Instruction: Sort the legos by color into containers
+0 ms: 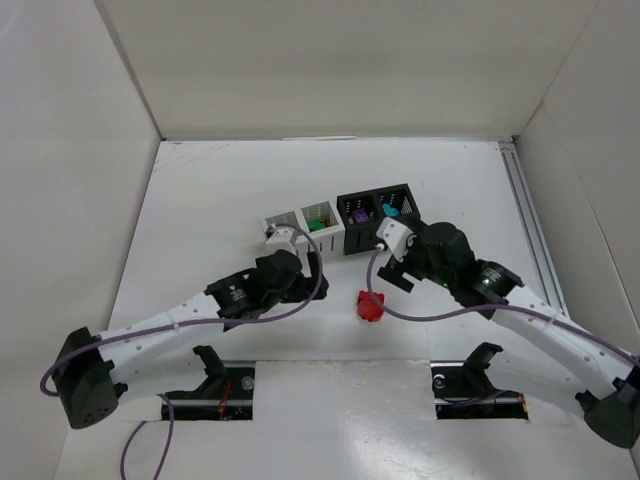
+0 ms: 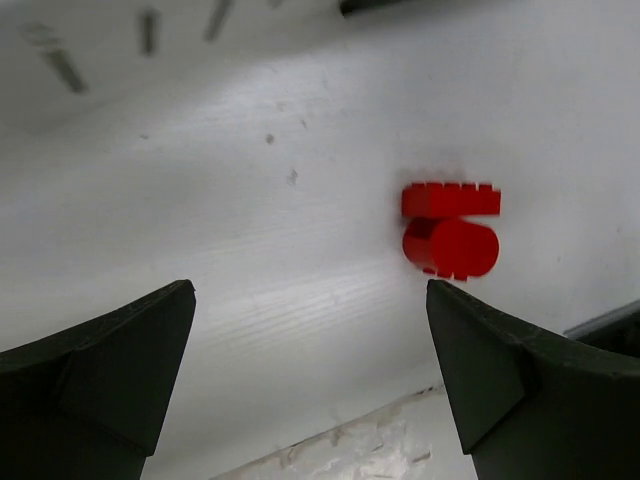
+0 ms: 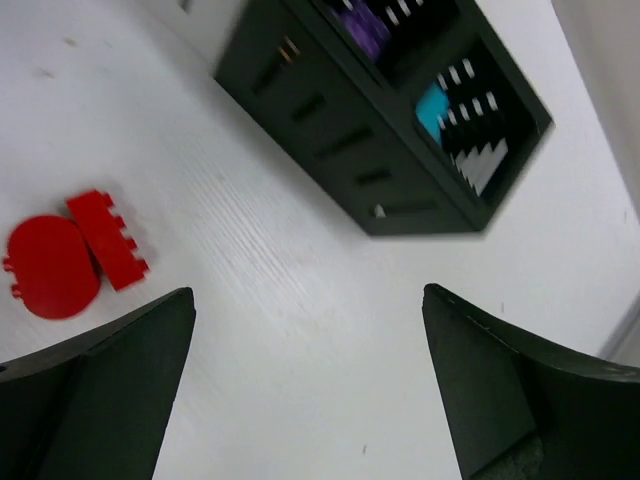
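**Sorting near its end, as we judge it.** We see the white container [image 1: 328,243] and the black container [image 1: 355,240] set side by side and touching at the middle of the table [image 1: 200,190], a placement that puts both within reach of either arm. The black container holds purple legos [image 1: 355,212] in its left compartment and teal legos [image 1: 391,209] in its right. Green legos [image 1: 318,224] lie in the white container's cell next to the black one. Its other cell is partly hidden by the left wrist, so we cannot tell its contents. Two red legos [image 1: 370,306], one rectangular and one rounded, lie touching each other on the bare table in front of the containers, between the two arms and apart from both. We take them for the only pieces not yet sorted. The left gripper [image 2: 308,330] has its fingers spread wide with nothing between them, and the right gripper [image 3: 305,320] is likewise wide apart and holds nothing. Both wrists sit close in front of the containers, a pose we read as leaving the red pair open to either arm.
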You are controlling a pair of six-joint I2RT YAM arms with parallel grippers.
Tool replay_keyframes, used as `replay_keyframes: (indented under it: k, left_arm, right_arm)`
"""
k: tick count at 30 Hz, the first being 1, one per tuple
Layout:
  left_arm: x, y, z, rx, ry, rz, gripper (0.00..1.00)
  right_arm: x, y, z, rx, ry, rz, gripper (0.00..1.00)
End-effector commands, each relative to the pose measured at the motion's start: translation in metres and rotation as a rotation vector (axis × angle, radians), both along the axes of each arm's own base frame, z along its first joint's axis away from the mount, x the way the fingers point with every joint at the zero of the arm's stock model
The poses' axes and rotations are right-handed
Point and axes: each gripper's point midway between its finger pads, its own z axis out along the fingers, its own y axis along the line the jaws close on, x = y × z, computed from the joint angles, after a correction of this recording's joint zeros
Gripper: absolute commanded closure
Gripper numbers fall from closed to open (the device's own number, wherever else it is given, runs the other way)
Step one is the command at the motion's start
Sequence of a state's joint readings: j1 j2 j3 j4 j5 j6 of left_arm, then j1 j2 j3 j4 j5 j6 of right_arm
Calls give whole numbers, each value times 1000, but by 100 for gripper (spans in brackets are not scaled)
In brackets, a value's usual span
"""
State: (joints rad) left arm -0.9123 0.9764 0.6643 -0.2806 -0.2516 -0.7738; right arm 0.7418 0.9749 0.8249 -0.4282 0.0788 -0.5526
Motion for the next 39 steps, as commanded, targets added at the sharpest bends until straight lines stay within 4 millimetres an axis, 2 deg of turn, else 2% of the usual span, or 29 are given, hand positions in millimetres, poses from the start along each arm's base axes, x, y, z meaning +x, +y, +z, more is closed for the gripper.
replay_keyframes:
  k: [1, 2, 3, 4, 5, 6, 7, 8, 9, 12, 13, 15, 16, 19, 20, 22, 23, 27, 31, 34, 35, 36, 39]
  left_arm:
    - [-17, -44, 1, -4, -32, -158, 0]
    - [-17, -51, -10, 48, -29, -170, 0]
    - [-21, -60, -15, 72, -29, -191, 0]
    - [-28, -77, -7, 70, -45, -230, 0]
    - [-31, -87, -9, 87, -44, -247, 0]
    - [-32, -94, -27, 145, -24, -255, 0]
    - [-38, -104, -32, 165, -23, -280, 0]
    - [-36, -119, -25, 153, -30, -289, 0]
    - [-39, -125, -41, 201, -6, -303, 0]
    - [-45, -149, -45, 204, 1, -327, 0]
    - [-44, -151, -58, 234, 16, -329, 0]
    - [-44, -159, -62, 233, 29, -329, 0]
    - [-44, -158, -73, 260, 43, -330, 0]
    - [-39, -167, -74, 258, 38, -315, 0]
    - [-39, -163, -83, 284, 47, -302, 0]
    - [-35, -169, -80, 285, 38, -294, 0]
    - [-34, -165, -87, 312, 40, -287, 0]
    - [-28, -173, -82, 305, 20, -273, 4]
    - [-26, -172, -87, 330, 18, -274, 18]
    - [-25, -175, -80, 318, 6, -280, 37]
    - [-26, -171, -84, 329, 11, -280, 42]
    - [-26, -172, -78, 315, 5, -280, 53]
    - [-27, -166, -70, 304, -19, -297, 64]
  right_arm:
    - [-6, -55, -8, 39, 45, -295, 0]
    - [-8, -63, 0, 71, 27, -328, 0]
    - [-10, -73, -4, 68, 31, -367, 0]
    - [-11, -86, -5, 63, 42, -417, 0]
    - [-13, -92, -3, 77, 41, -440, 0]
    - [-14, -99, -3, 80, 43, -471, 0]
    - [-16, -107, -4, 68, 47, -494, 0]
    - [-16, -114, -3, 70, 44, -520, 0]
    - [-15, -117, -3, 71, 43, -531, 0]
    - [-19, -125, -1, 62, 34, -547, 0]
    - [-18, -127, -1, 63, 33, -557, 0]
    - [-19, -127, 1, 62, 24, -551, 0]
    - [-18, -129, 1, 58, 19, -560, 0]
    - [-18, -131, 2, 47, 12, -563, 0]
    - [-19, -132, 0, 40, 19, -563, 0]
    - [-20, -132, -3, 33, 25, -563, 0]
    - [-20, -132, -4, 33, 25, -563, 0]
    - [-20, -132, -4, 33, 25, -563, 0]
    - [-23, -134, -7, 27, 32, -563, 0]
    - [-24, -137, -8, 20, 38, -573, 0]
    - [-23, -137, -3, 33, 25, -572, 0]
    - [-23, -137, -3, 34, 25, -572, 0]
    - [-25, -136, -5, 31, 36, -564, 0]
